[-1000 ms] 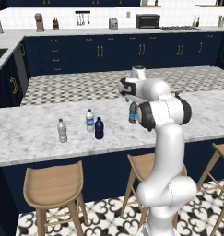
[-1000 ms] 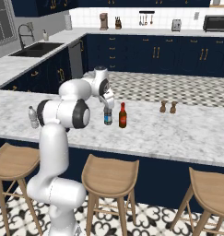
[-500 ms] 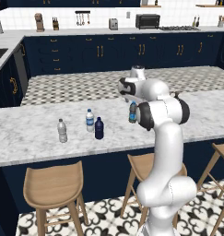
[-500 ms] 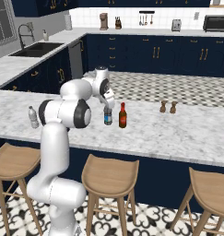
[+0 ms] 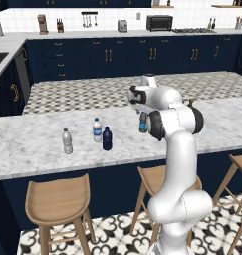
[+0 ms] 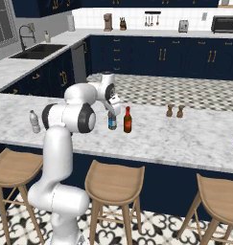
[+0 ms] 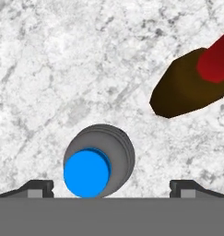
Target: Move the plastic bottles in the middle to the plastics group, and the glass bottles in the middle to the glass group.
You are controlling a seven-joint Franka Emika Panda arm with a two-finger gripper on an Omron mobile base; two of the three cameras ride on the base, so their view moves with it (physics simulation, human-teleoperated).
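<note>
Item: gripper (image 7: 111, 186), hanging directly above the blue-capped plastic bottle (image 7: 97, 166) on the marble island counter (image 5: 33, 144). The bottle is standing upright in the middle of the counter, seen cap-up in the hand view and partly hidden behind the arm in the left base view.

Neighbour: amber glass bottle with red label (image 6: 127, 120), standing just beside the blue-capped one.

Also on the counter: navy plastic bottle (image 5: 107, 138), sitting next to the labelled water bottle (image 5: 96, 130), with the unlabelled clear water bottle (image 5: 67, 141) a little further along. Two small brown bottles (image 6: 175, 111) are standing well apart to the other side.

Risks, as I am judging them: the cap is sitting off-centre between the fingertips, towards one side, so a straight descent could be putting one finger down onto the bottle's shoulder and tipping it. The amber bottle is close enough that a finger or the carried bottle could be knocking it over. A narrow, smooth body could also be slipping if gripped too high.

Hand: jaws are standing fully apart, holding nothing and touching nothing.
</note>
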